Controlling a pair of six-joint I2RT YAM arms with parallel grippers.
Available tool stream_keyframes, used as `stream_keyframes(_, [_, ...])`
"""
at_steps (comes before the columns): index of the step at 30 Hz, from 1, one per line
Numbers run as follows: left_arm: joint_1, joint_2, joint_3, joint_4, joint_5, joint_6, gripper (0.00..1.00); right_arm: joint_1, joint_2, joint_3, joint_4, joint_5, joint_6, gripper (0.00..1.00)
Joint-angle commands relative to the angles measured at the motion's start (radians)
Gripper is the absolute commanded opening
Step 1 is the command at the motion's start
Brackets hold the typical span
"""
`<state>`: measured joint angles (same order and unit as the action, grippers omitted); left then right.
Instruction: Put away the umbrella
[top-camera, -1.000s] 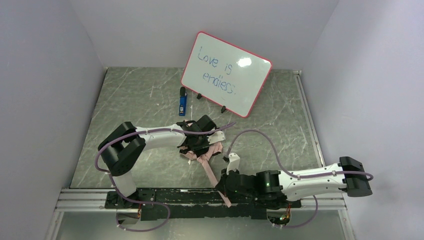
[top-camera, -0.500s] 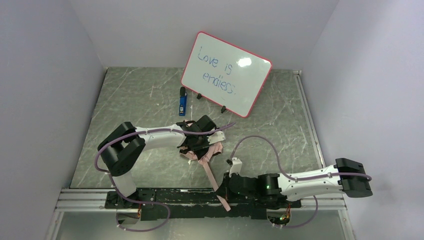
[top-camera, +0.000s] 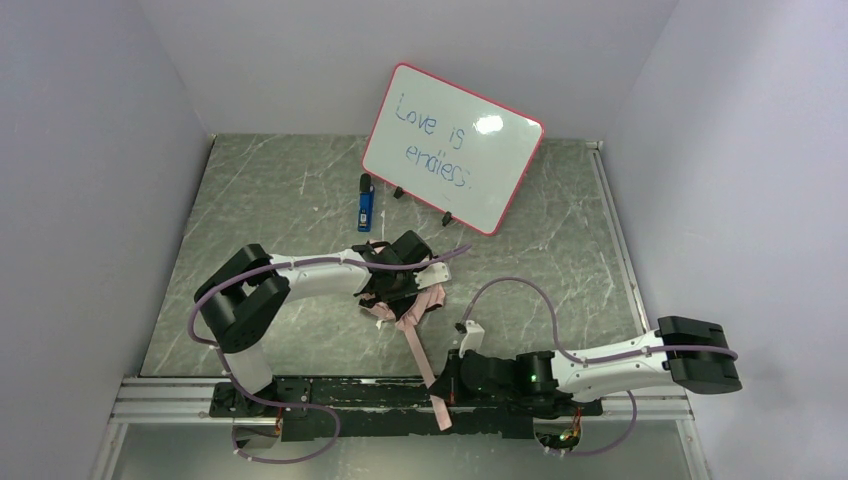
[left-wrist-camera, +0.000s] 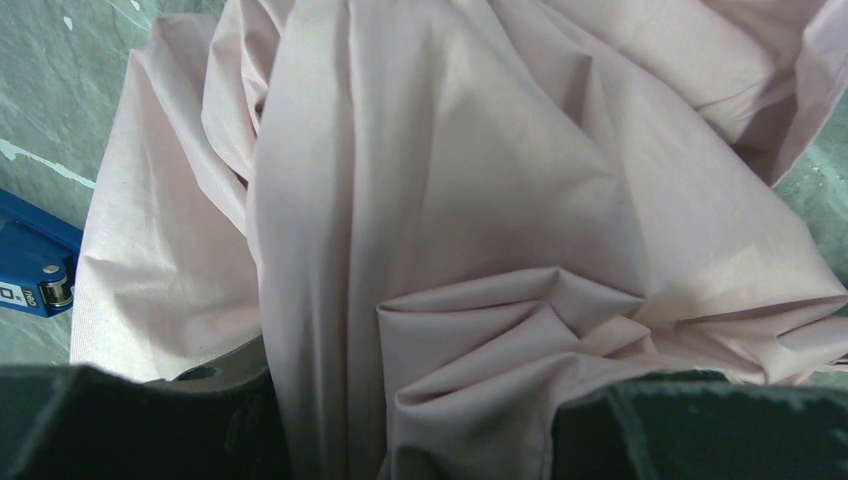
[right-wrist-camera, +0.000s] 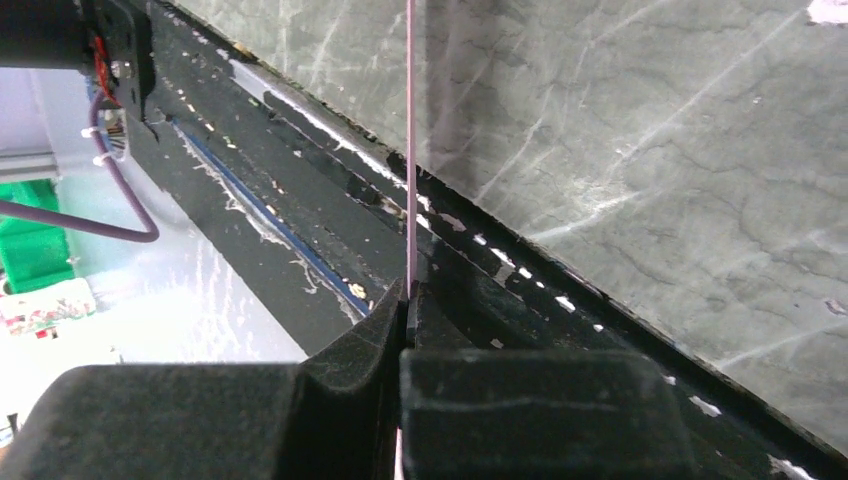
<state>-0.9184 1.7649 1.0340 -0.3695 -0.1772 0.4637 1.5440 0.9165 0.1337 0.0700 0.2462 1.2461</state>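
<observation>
The pale pink umbrella (top-camera: 428, 302) lies bunched in the middle of the table, and its fabric fills the left wrist view (left-wrist-camera: 450, 200). My left gripper (top-camera: 392, 290) sits on the bundle, its jaws on either side of the folded fabric (left-wrist-camera: 415, 430). A thin pink strap (top-camera: 420, 350) runs from the bundle towards the near edge. My right gripper (top-camera: 447, 388) is shut on this strap over the black rail. In the right wrist view the strap (right-wrist-camera: 410, 150) shows edge-on, pinched at my gripper (right-wrist-camera: 405, 300). The shaft and handle are hidden.
A red-framed whiteboard (top-camera: 453, 148) leans at the back. A blue stapler (top-camera: 366, 207) lies in front of it, also at the left edge of the left wrist view (left-wrist-camera: 30, 270). A black rail (top-camera: 330, 392) runs along the near table edge. Grey walls close both sides.
My right gripper has moved towards the near edge and slightly left with the strap, drawing it out over the rail. The left gripper and bundle have stayed still.
</observation>
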Motion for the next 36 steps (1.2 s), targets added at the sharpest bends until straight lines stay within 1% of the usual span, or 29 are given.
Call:
stream_keyframes(1, [0.029, 0.067, -0.065, -0.058, -0.072, 0.018, 0.05, 0.039, 0.019, 0.02, -0.151, -0.162, 0.012, 0.0])
stream_keyframes(5, [0.029, 0.063, -0.065, -0.059, -0.074, 0.017, 0.05, 0.041, 0.055, 0.056, -0.214, -0.143, -0.008, 0.0])
stream_keyframes(14, [0.028, 0.059, -0.061, -0.052, -0.075, 0.021, 0.05, 0.051, 0.124, 0.101, -0.236, -0.123, -0.048, 0.0])
stream_keyframes(21, [0.027, 0.064, -0.055, -0.054, -0.081, 0.028, 0.06, 0.064, 0.128, 0.134, -0.284, -0.095, -0.073, 0.0])
stream_keyframes(27, [0.027, 0.06, -0.049, -0.057, -0.054, 0.03, 0.25, 0.065, 0.077, 0.144, -0.361, -0.078, -0.064, 0.0])
stream_keyframes(34, [0.027, 0.039, -0.042, -0.073, -0.005, 0.036, 0.4, 0.065, -0.007, 0.129, -0.409, -0.075, -0.011, 0.0])
stream_keyframes(36, [0.027, 0.026, -0.044, -0.079, 0.007, 0.035, 0.46, 0.065, -0.02, 0.129, -0.422, -0.072, -0.003, 0.0])
